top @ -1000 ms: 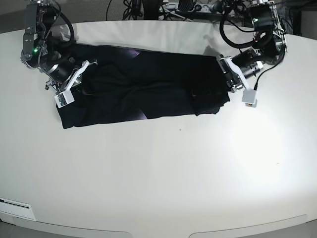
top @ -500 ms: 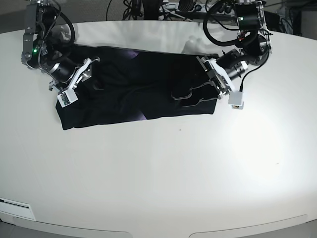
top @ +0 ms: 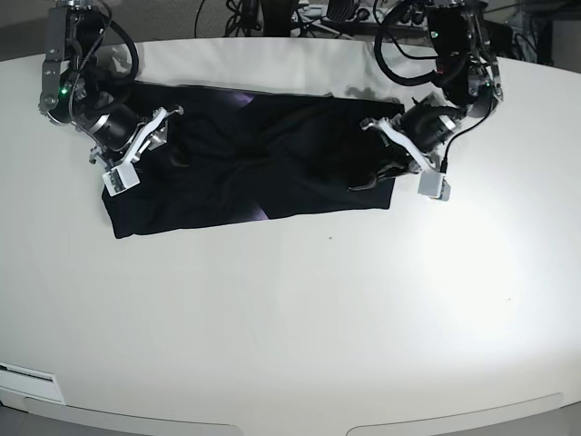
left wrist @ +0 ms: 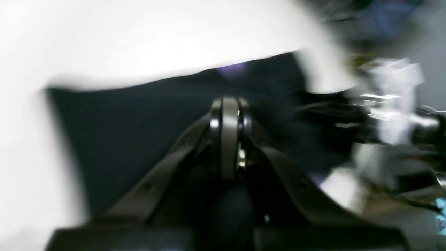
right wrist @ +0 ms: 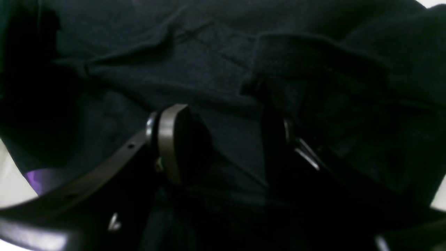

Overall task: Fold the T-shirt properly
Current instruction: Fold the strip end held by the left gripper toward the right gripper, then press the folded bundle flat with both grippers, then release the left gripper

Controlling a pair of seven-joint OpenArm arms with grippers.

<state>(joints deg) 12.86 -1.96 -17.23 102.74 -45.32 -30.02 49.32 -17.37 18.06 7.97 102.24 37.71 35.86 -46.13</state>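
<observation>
L tool [top: 392, 156] dragged T-shirt [top: 245, 168] edge inward; white table [top: 300, 309], cables [top: 272, 14] behind

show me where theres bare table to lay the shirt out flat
The wide front stretch of the table, below the T-shirt, is bare. The back strip is crowded: the shirt spans it, with the right gripper and left gripper at its two ends, cables behind.

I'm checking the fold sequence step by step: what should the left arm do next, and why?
Probably pinch the end and carry it on toward the right gripper. The left gripper looks shut but empty above the T-shirt, whose end is only partly lifted over in the base view.
</observation>
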